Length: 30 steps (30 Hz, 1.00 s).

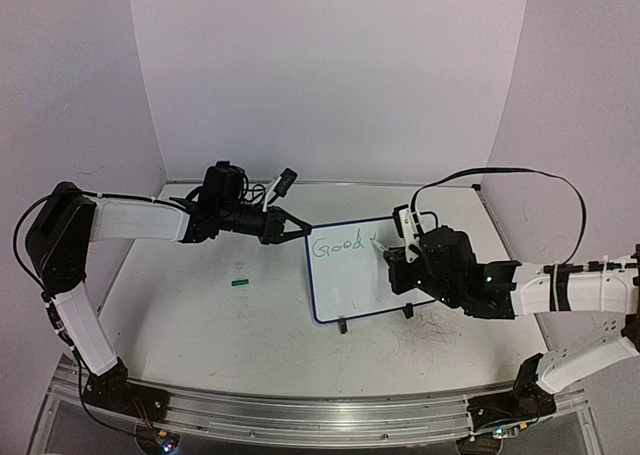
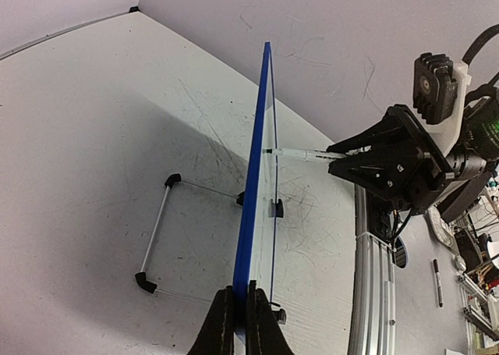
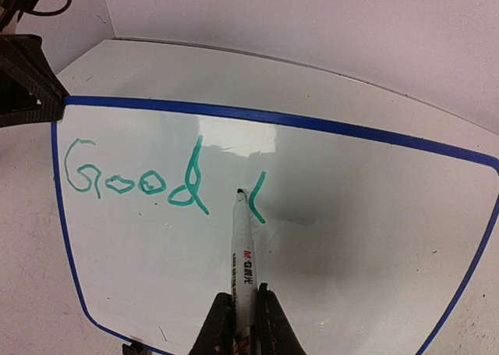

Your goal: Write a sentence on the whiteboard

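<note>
1. The whiteboard stands propped at the centre of the top view. The sentence so far reads "Good" plus one stroke, across the board's upper left.
2. The marker runs up from the bottom centre of the right wrist view. Its tip appears to rest on the board between the "d" and that stroke, and bare board lies to the right and below.
3. The right gripper, the nearer one to the writing, pinches the marker's barrel tightly.
4. The left gripper clamps the board's blue edge at the bottom of its own view.
</note>
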Each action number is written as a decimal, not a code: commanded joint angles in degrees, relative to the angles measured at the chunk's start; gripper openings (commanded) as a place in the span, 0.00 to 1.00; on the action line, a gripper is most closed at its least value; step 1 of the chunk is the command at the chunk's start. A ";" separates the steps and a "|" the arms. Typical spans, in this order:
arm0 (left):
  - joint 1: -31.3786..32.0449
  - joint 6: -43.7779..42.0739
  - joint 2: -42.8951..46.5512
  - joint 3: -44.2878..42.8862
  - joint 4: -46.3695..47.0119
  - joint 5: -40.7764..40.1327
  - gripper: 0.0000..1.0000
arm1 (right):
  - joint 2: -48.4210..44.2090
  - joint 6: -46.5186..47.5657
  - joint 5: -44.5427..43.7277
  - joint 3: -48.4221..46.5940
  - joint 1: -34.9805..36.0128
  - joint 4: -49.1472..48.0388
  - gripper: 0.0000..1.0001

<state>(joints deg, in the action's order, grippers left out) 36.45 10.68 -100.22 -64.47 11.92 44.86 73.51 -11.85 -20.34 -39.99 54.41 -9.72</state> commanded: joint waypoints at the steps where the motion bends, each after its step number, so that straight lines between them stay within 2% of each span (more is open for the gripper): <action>1: 1.08 -1.68 1.42 -0.05 -0.41 0.74 0.00 | 0.06 -0.95 -3.68 -1.63 -0.13 1.01 0.00; 8: 1.08 -1.71 1.43 0.02 -0.50 0.69 0.00 | -2.08 -1.57 -5.35 -1.39 -0.13 2.80 0.00; 15: 1.08 -1.71 1.43 -0.05 -0.50 0.72 0.00 | -4.95 -0.89 -2.90 -1.96 -0.54 2.34 0.00; 19: 1.09 -1.71 1.44 -0.11 -0.50 0.89 0.00 | -3.97 -0.31 -0.80 -2.10 -2.98 1.20 0.00; 30: 1.08 -1.88 1.61 -0.13 -0.58 0.86 0.00 | -1.66 2.17 1.26 -2.80 -3.19 -1.96 0.00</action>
<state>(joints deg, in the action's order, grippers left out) 36.45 10.46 -100.22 -64.47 11.90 44.88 71.52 -10.96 -19.72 -40.86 51.29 -9.03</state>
